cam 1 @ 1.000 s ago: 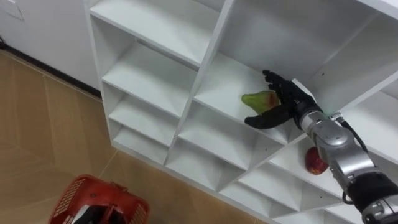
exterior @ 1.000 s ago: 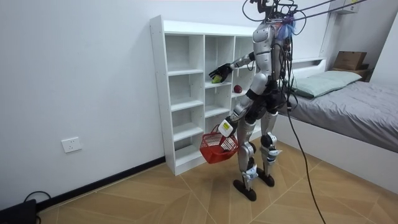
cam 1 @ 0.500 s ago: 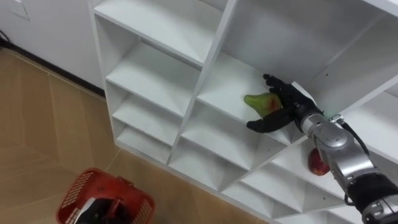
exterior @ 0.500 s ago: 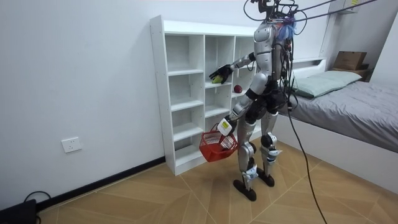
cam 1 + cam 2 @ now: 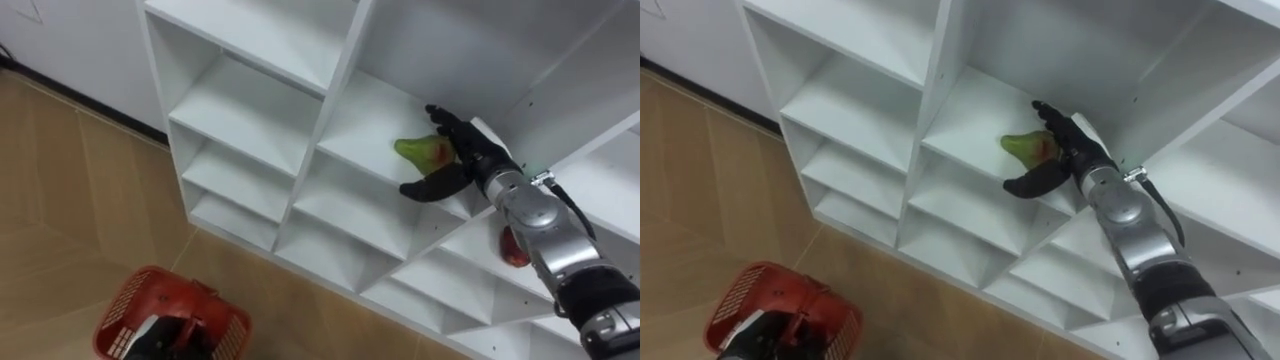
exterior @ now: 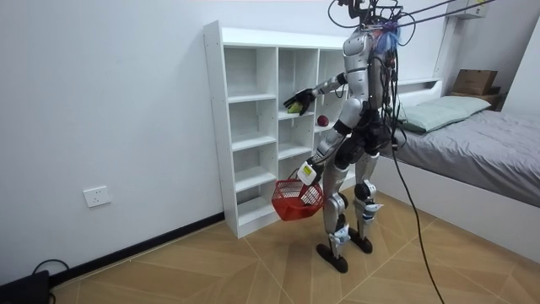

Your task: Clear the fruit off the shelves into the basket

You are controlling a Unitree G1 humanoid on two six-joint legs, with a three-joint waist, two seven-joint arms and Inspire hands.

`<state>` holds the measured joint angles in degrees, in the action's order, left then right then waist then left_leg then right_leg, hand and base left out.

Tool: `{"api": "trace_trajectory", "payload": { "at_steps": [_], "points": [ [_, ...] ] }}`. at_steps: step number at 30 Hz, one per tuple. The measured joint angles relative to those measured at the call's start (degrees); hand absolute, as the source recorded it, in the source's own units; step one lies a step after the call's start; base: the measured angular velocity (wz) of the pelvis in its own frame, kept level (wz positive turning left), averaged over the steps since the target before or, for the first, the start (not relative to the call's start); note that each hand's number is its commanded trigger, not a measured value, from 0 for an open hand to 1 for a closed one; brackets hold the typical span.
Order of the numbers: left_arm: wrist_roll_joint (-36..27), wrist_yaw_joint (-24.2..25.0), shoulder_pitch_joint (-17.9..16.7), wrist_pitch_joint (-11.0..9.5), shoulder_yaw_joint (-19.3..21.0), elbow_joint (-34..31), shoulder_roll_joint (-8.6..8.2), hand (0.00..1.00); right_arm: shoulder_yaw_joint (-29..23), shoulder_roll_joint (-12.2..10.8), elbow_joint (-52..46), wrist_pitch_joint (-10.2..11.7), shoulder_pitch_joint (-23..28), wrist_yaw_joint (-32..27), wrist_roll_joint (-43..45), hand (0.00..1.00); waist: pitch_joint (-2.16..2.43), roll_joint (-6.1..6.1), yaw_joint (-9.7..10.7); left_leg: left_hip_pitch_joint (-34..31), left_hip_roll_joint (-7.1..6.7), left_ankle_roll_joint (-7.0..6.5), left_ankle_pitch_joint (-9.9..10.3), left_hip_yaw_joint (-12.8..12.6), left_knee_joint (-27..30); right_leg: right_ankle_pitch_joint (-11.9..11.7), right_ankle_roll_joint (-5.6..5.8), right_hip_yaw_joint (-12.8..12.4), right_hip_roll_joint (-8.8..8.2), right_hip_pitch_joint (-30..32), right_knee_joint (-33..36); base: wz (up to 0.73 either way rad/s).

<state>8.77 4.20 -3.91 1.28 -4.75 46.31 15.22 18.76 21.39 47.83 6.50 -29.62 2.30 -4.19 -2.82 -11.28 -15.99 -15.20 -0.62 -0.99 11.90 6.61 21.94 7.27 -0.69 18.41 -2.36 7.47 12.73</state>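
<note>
Right hand (image 5: 463,158) open around the green pear-shaped fruit with a red blush (image 5: 418,150): fingers over the top, thumb under. Fruit sits on the middle-column shelf of the white open-shelf closet (image 5: 250,120).

Red plastic mesh basket (image 5: 120,300) hangs low from the left hand (image 6: 305,175), presumably parked for the drop. Can't tell that grip.

Round red fruit (image 5: 513,250) waits one compartment lower right.

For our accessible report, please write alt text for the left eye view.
The right hand is open around a green pear in a compartment of a white shelf unit. A red apple lies lower right, partly behind the forearm; the left hand carries a red basket below.
</note>
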Motion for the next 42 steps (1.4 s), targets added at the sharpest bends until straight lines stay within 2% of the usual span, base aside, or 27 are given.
{"api": "trace_trajectory", "payload": {
  "at_steps": [3, 14, 22, 23, 24, 25, 26, 27, 31, 33, 42],
  "points": [
    [0.0, 0.1, 0.3, 0.0, -0.1, 0.0, 0.0, 1.0, 0.1, 0.0, 0.8, 0.6, -0.6, -0.7, 0.0, 0.0, 0.11, 0.17, 0.0, -0.5, -0.01, 0.0, -0.2, -0.1, -0.1, -0.1, -0.03, 0.0, -0.14, 0.7, 0.2, -0.04],
    [1.0, 1.2, 0.4, 0.1, -1.0, -1.6, -0.09, 1.0, 0.1, 0.0, 1.5, 0.5, -0.7, -2.1, 2.5, 0.0, 0.7, 1.21, -0.3, -0.3, -0.07, -0.04, -0.6, -0.1, -0.3, -0.2, -0.01, -0.2, -0.22, 0.6, 0.2, 0.0],
    [1.0, 1.0, 0.4, 0.1, -1.1, -1.6, -0.11, 1.0, 0.2, 0.0, 3.0, 1.2, -0.7, -3.1, 3.7, 0.0, 0.68, 1.6, -1.0, -0.3, -0.11, -0.02, -0.8, -0.1, -0.5, -0.2, -0.03, -0.4, -0.2, 0.8, 0.3, 0.0],
    [1.0, 0.9, 0.4, 0.1, -1.1, -1.5, -0.12, 1.0, 0.2, 0.0, 3.2, 1.5, -0.7, -3.4, 3.7, 0.07, 0.78, 1.73, -1.2, -0.5, -0.11, 0.0, -0.8, -0.1, -0.6, -0.3, -0.07, -0.4, -0.2, 1.0, 0.3, -0.04],
    [1.0, 0.9, 0.4, 0.0, -1.1, -1.4, -0.13, 1.0, 0.2, 0.0, 3.2, 1.7, -0.7, -3.7, 3.7, 0.37, 0.85, 1.72, -1.4, -0.6, -0.15, 0.03, -1.0, 0.0, -0.8, -0.5, -0.12, -0.5, -0.19, 1.2, 0.3, 0.0],
    [1.0, 0.9, 0.4, 0.0, -1.1, -1.4, -0.13, 1.0, 0.2, 0.0, 3.3, 1.8, -0.7, -3.9, 3.8, 0.58, 0.8, 1.93, -1.4, -0.7, -0.17, 0.03, -1.1, 0.0, -0.9, -0.5, -0.14, -0.4, -0.22, 1.4, 0.3, 0.0],
    [1.0, 0.9, 0.4, 0.0, -1.1, -1.4, -0.15, 1.0, 0.2, 0.0, 3.4, 1.9, -0.7, -4.2, 4.0, 0.9, 0.83, 1.99, -1.3, -0.7, -0.17, 0.04, -1.2, -0.1, -1.0, -0.5, -0.15, -0.4, -0.23, 1.5, 0.3, 0.06],
    [0.9, 0.6, 0.4, 0.0, -1.1, -1.3, -0.2, 1.0, 0.2, -0.1, 3.5, 2.3, -0.5, -4.6, 4.1, 1.0, 1.0, 2.12, -1.2, -1.1, -0.16, 0.03, -1.3, 0.0, -1.0, -0.5, -0.18, -0.2, -0.26, 1.7, 0.3, 0.07],
    [0.8, -1.0, 0.5, 0.0, -1.2, -0.9, -0.63, 1.0, 0.4, -0.2, 3.4, 2.6, -0.3, -6.2, 6.1, 1.0, 1.15, 2.42, -1.0, -1.2, -0.13, 0.0, -1.6, -0.1, -1.2, -0.6, -0.19, -0.1, -0.41, 1.9, 0.3, 0.03],
    [0.7, -1.7, 0.6, 0.0, -1.4, -0.6, -0.63, 1.0, 1.1, -0.3, 3.3, 3.5, 0.1, -6.7, 7.0, 1.0, 1.18, 2.38, -1.0, -1.2, -0.12, 0.0, -1.7, -0.2, -1.3, -0.6, -0.22, -0.3, -0.45, 2.0, 0.5, -0.04],
    [-0.5, -4.0, 1.3, 0.0, -4.0, -0.2, -0.7, 1.0, 1.2, -0.3, 3.9, 3.9, -0.8, -9.7, 6.4, 1.0, 1.12, 2.53, -1.2, -2.3, -0.1, 0.16, -2.5, -0.9, -1.4, -1.2, -0.25, -1.1, -0.72, 3.7, 1.1, -0.02]
  ]
}}
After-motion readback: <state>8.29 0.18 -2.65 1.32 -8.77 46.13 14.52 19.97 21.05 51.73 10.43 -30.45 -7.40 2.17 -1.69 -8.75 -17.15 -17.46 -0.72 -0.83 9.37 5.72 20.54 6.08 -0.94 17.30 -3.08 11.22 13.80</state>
